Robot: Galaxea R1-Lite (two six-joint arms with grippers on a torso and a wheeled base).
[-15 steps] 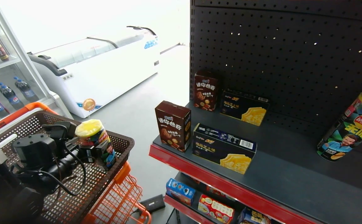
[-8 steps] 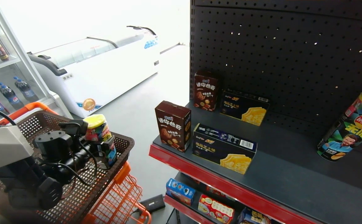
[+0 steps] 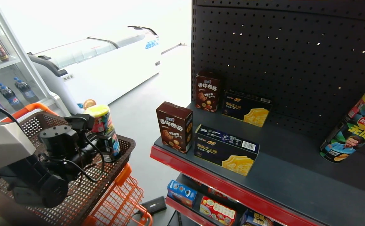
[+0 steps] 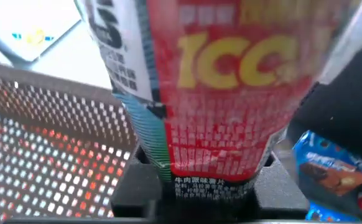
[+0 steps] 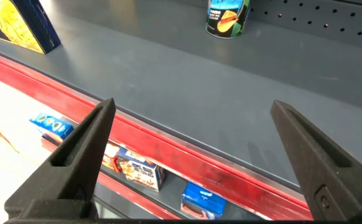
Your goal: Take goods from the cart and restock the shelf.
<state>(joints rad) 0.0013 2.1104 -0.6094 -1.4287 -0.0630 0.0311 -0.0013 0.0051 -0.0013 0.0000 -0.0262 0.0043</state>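
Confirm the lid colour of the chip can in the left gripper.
Yellow lid on the chip can; best in head view.

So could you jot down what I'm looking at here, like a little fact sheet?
Held item: chip can, lid up, in the left gripper
Where: over the cart
Right gripper: open, holding nothing, above the shelf front edge
On shelf: two brown boxes, two dark blue boxes, a second can upright in front of the pegboard

Two chip cans (image 3: 103, 125) (image 3: 351, 128), two brown boxes (image 3: 174, 126) (image 3: 207, 91), two navy boxes (image 3: 224, 149) (image 3: 246, 108).
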